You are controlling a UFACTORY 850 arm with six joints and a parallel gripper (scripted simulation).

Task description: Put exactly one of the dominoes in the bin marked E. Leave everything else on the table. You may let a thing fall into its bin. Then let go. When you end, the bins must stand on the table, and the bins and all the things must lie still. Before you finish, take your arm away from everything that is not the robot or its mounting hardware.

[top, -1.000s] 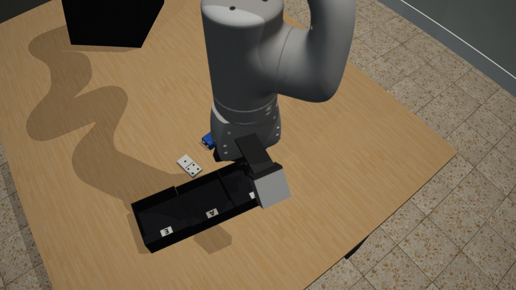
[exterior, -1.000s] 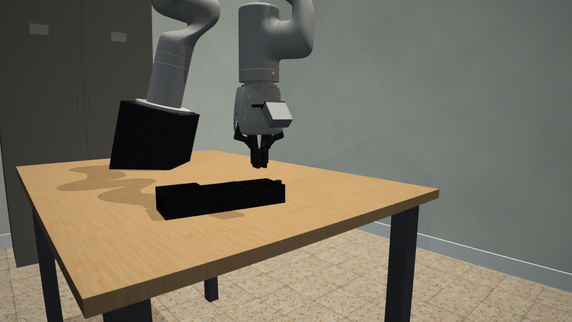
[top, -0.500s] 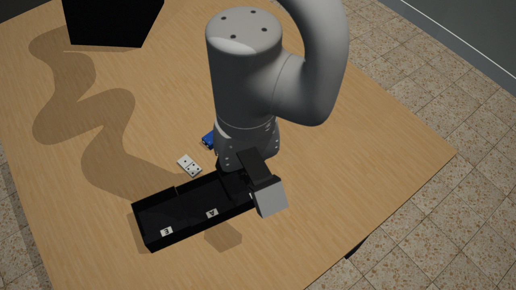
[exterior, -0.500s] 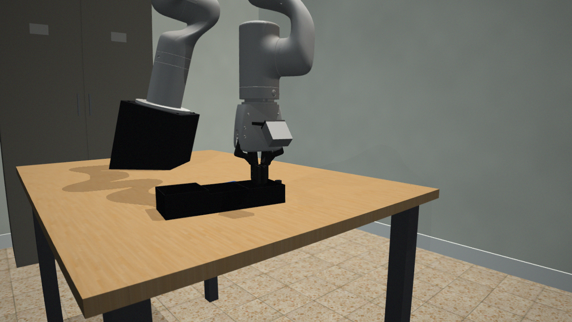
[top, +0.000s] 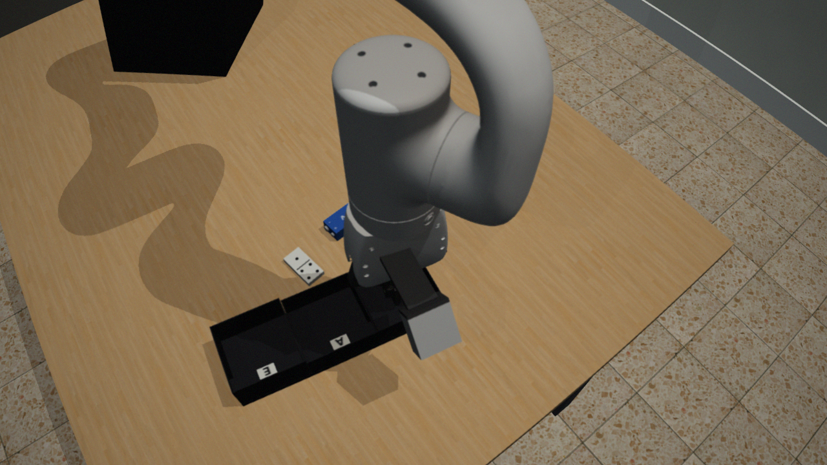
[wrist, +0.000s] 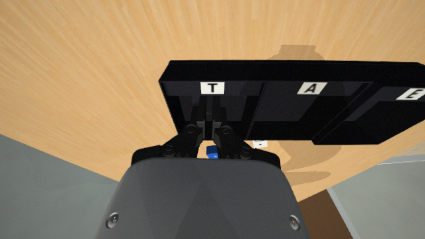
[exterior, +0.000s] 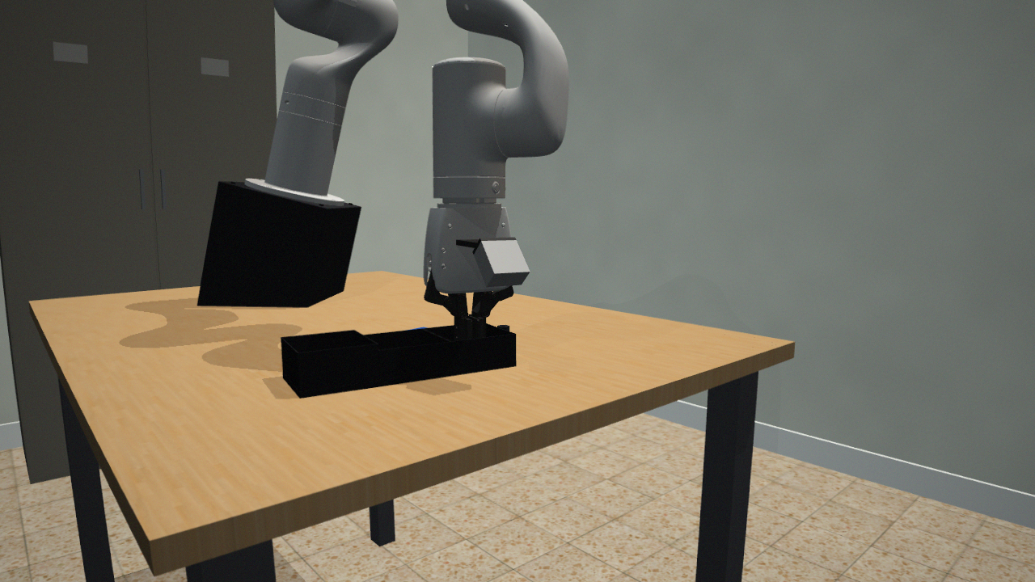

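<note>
Three black bins stand in a row on the table, marked E (top: 266,371), A (top: 340,341) and T (wrist: 212,87). A white domino (top: 303,265) lies flat on the table just behind the bins; it also shows in the wrist view (wrist: 259,144). My gripper (wrist: 209,105) is shut on a small black nut. Its fingertips reach down inside bin T (exterior: 470,325), at the far end of the row from bin E (wrist: 410,94). Bins A and E look empty. The arm hides the table behind bin T in the top view.
A small blue block (top: 335,221) (wrist: 212,152) lies on the table behind the bins, partly hidden by the wrist, and shows between the finger links. A black box (top: 176,34) on the end of a second grey arm hangs over the far end of the table.
</note>
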